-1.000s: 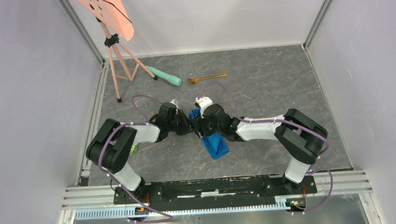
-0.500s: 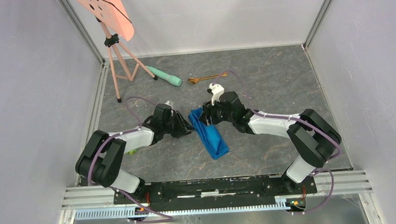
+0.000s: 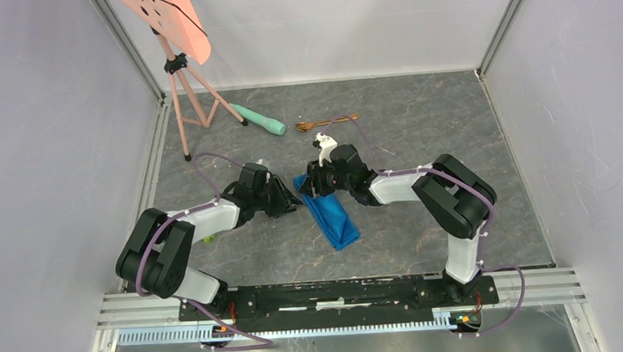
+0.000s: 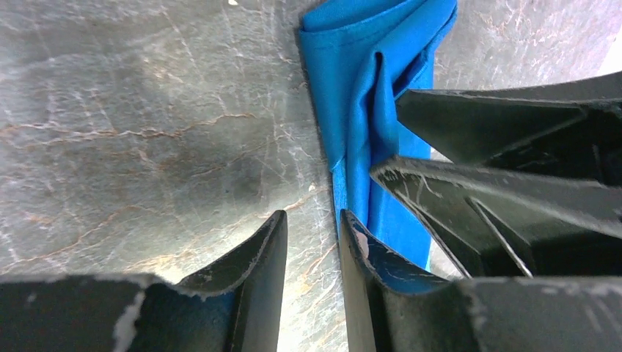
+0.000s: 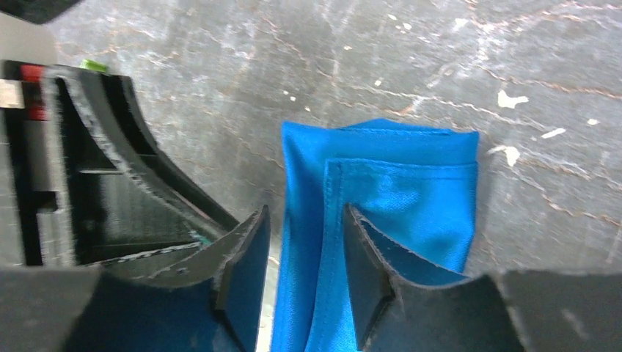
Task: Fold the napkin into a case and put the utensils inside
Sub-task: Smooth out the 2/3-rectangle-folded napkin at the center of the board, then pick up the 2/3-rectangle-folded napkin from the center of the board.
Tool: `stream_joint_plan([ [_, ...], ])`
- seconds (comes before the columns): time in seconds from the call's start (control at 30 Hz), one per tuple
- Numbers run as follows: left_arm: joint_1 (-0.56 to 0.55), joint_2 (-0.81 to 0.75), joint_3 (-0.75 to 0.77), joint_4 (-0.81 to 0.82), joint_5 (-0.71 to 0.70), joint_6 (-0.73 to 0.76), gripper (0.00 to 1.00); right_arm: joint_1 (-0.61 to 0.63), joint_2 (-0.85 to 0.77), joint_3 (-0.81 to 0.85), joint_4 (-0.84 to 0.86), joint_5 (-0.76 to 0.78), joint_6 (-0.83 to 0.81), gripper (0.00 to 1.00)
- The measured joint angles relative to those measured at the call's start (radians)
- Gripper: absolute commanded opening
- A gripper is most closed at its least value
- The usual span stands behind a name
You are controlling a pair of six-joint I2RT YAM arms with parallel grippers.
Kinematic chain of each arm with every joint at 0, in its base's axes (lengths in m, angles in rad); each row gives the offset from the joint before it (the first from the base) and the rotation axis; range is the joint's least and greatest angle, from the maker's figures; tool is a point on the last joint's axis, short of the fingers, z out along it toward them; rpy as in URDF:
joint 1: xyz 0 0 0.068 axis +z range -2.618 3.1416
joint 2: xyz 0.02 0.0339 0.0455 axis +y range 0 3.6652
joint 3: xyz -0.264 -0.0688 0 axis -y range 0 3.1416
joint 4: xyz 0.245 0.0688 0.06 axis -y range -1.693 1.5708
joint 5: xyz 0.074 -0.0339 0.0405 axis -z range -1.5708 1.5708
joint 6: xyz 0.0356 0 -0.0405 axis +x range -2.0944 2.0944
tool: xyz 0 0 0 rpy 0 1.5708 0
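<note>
My left end effector [image 4: 312, 227] stands part-open and empty beside the folded bright blue cloth napkin [image 3: 334, 219] in the middle of the grey marbled desk [image 3: 420, 137], my right end effector [image 5: 306, 216] part-open astride one fold.

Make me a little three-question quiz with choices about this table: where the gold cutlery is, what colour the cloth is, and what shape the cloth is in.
1. Where do the utensils lie?
A. On the table at its far side, near the mint-green cylinder, apart from the napkin
B. Tucked inside the napkin
C. Held in a robot's jaws

2. What colour is the napkin?
A. Red
B. Bright blue
C. White

3. What state is the napkin in?
A. Spread out as a flat square
B. Lifted clear into the air
C. Folded into a narrow, layered strip lying on the table

Answers: 1 A, the top view shows them bare on the table by the cylinder; 2 B, it is blue in all three views; 3 C, both wrist views show stacked layers and folded edges.
</note>
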Motion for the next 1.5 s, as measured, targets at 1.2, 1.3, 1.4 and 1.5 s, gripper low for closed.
stream_joint_plan([
  [1.2,0.054,0.208,0.27,-0.157,-0.019,0.084,0.38,0.087,-0.499,-0.411,-0.246,-0.085,-0.076,0.6],
  [1.3,0.053,0.163,0.266,-0.165,-0.026,0.096,0.45,0.087,-0.457,-0.277,-0.272,-0.069,-0.118,0.61],
  [1.4,0.053,0.122,0.262,-0.171,-0.027,0.097,0.44,0.086,-0.364,-0.12,-0.278,-0.002,-0.17,0.6],
  [1.5,0.057,0.113,0.262,-0.17,-0.026,0.097,0.4,0.082,-0.266,0.01,-0.282,0.067,-0.21,0.55],
])
